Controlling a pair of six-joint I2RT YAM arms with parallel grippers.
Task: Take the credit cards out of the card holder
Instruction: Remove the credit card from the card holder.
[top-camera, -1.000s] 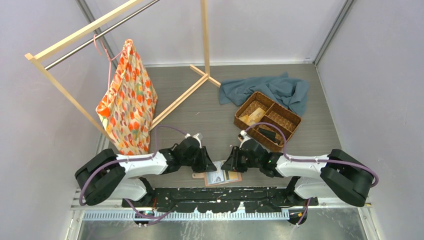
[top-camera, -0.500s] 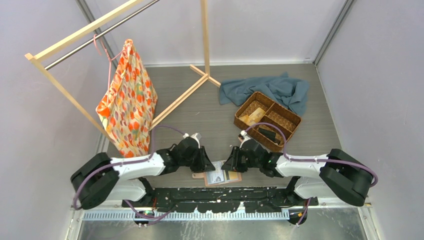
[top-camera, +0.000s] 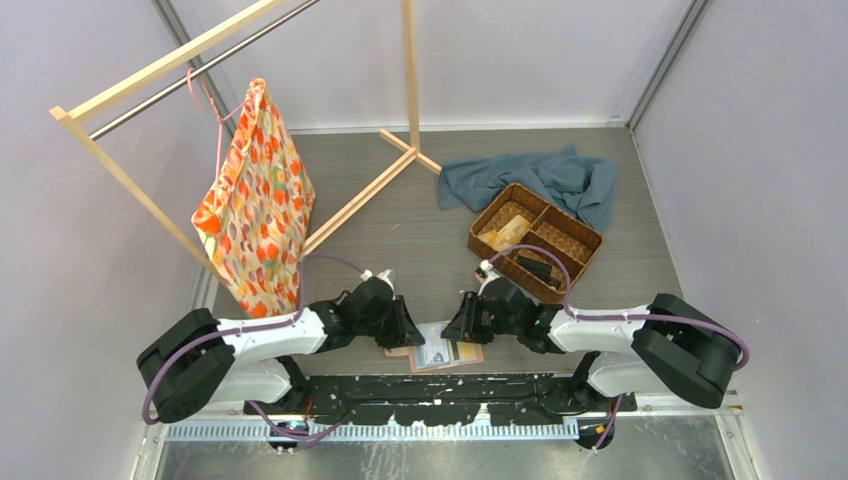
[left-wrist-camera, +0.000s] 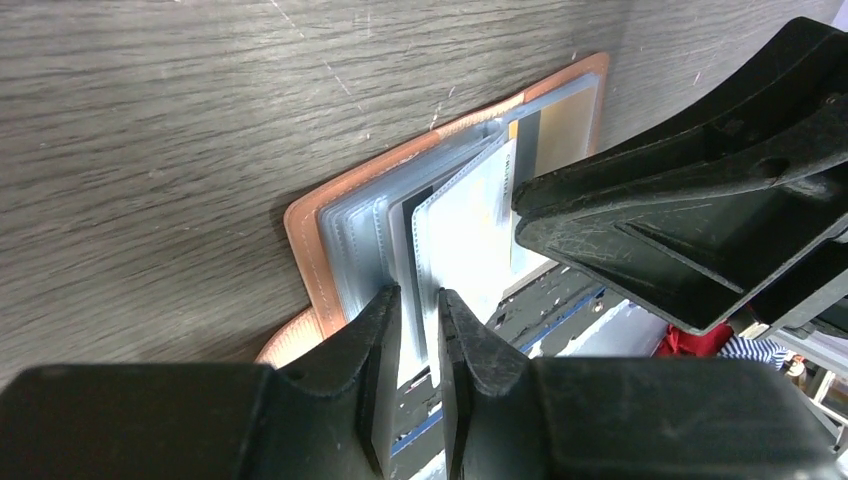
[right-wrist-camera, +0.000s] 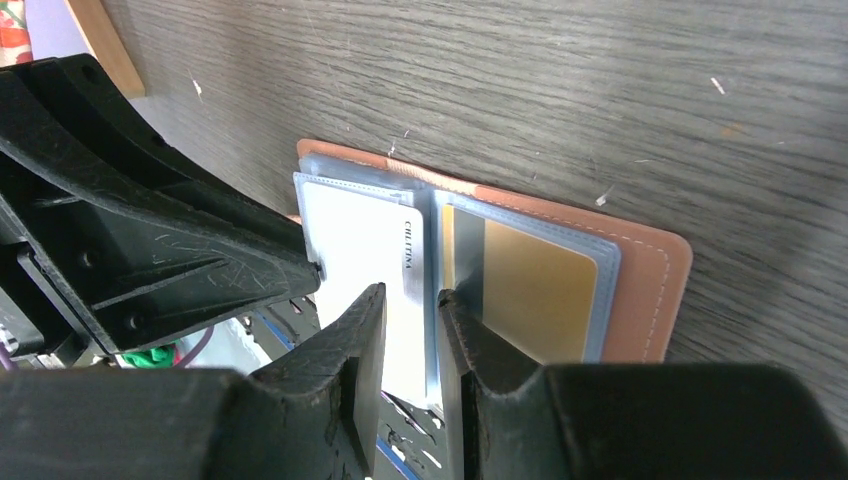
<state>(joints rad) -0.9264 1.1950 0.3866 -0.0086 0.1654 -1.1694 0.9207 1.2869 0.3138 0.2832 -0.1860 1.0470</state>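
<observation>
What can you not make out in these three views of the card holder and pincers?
- Right wrist view: the right pincer hides the lower edge of the gold card; whether it pinches the clear sleeve is unclear.
- Left wrist view: the right pincer's body blocks part of the card holder; whether the left pincer grips a sleeve is unclear.
- Top view: both pincers cover the holder's upper corners; cards too small to count.
</observation>
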